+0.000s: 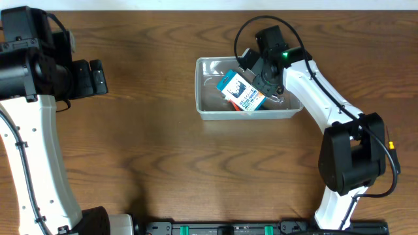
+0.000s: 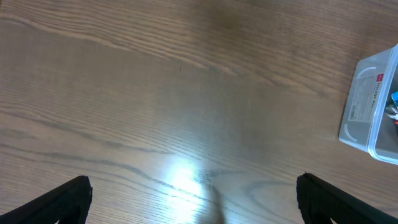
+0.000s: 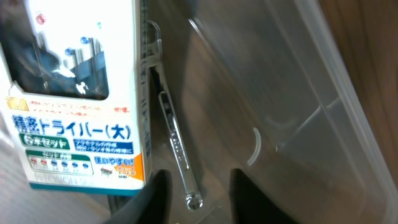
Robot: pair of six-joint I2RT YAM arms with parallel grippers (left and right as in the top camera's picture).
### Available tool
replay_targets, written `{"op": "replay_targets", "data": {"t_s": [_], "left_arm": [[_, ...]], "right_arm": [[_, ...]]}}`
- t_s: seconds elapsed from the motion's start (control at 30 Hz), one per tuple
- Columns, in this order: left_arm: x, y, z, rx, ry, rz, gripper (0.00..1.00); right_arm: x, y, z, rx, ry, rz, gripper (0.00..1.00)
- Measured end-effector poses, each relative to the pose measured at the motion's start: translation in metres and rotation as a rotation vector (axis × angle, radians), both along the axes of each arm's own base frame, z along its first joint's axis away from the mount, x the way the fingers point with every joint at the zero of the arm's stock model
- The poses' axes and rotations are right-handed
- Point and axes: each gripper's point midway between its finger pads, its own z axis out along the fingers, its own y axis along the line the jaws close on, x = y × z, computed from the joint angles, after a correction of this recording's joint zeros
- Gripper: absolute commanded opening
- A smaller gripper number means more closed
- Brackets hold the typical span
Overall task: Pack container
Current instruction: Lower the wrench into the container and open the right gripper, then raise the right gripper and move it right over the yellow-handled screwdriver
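The clear plastic container [image 1: 204, 91] sits on the wooden table at centre right; its corner also shows in the left wrist view [image 2: 373, 118]. Inside lie a blue-and-white box [image 1: 239, 91], close up in the right wrist view [image 3: 81, 93], and a shiny metal tool [image 3: 174, 140] beside it. My right gripper [image 1: 269, 81] is inside the container, fingers [image 3: 194, 199] apart on either side of the metal tool's end, not gripping it. My left gripper [image 2: 194, 202] is open and empty above bare table, far left of the container.
The container's clear wall [image 3: 329, 93] runs close along the right of my right gripper. My left arm [image 1: 39, 72] hangs over the table's far left. A black rail [image 1: 261, 228] runs along the front edge.
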Motion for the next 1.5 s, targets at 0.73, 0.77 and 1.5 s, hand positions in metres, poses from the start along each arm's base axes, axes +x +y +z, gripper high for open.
{"op": "replay_targets", "data": {"t_s": [0.73,0.77,1.5], "left_arm": [[0.000,0.000,0.000,0.000,0.000,0.000,0.98],[0.000,0.000,0.000,0.000,0.000,0.000,0.98],[0.000,0.000,0.000,0.000,0.000,0.000,0.98]], "right_arm": [[-0.066,-0.238,0.118,0.023,-0.033,-0.796,0.99],[-0.072,-0.249,0.117,0.042,-0.017,-0.824,0.99],[-0.141,-0.334,0.106,0.261,0.074,-0.850,0.99]]}}
